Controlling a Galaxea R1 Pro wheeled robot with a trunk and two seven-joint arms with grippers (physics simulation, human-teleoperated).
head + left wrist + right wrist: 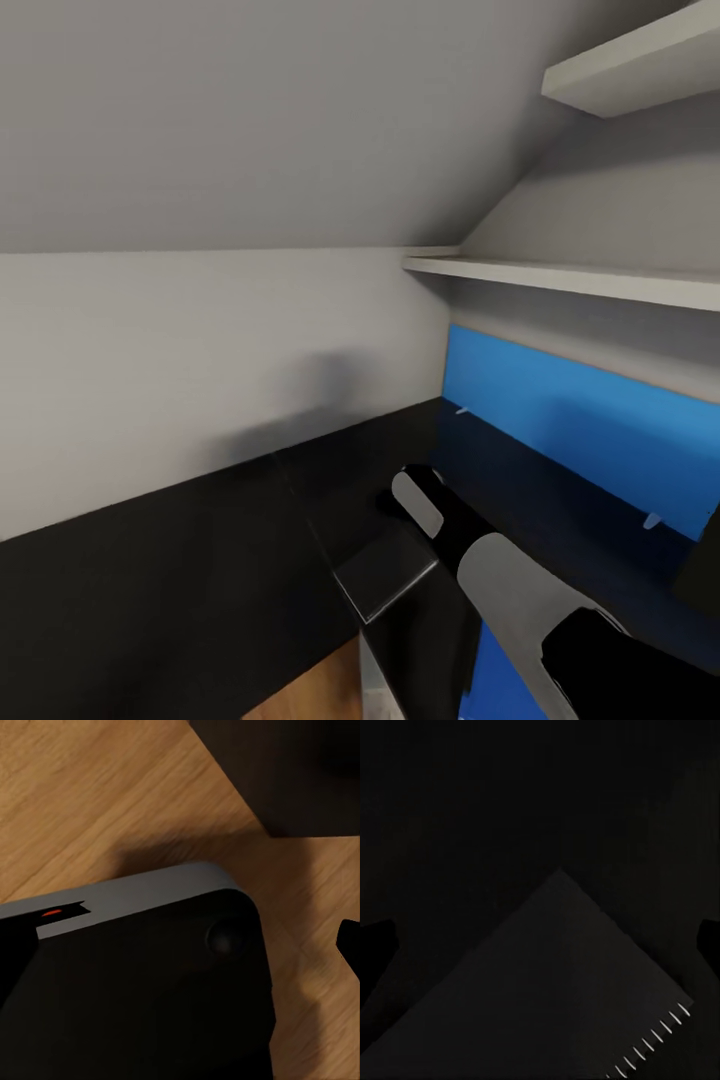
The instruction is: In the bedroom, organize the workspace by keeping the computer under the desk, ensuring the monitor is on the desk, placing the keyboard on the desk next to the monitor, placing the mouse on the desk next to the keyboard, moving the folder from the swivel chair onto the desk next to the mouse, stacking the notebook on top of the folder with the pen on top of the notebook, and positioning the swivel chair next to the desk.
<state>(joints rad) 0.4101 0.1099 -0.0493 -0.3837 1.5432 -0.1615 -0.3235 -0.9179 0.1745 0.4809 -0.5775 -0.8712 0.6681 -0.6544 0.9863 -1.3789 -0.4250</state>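
Notebook below the open right gripper
The right gripper hangs above the dark spiral-bound notebook; its fingers do not pinch it. It should lower level, square to the blue folder

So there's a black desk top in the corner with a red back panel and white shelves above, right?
Not quite: the back panel is blue, not red, as the head view shows. The black desk top and the white shelves above are as you said.
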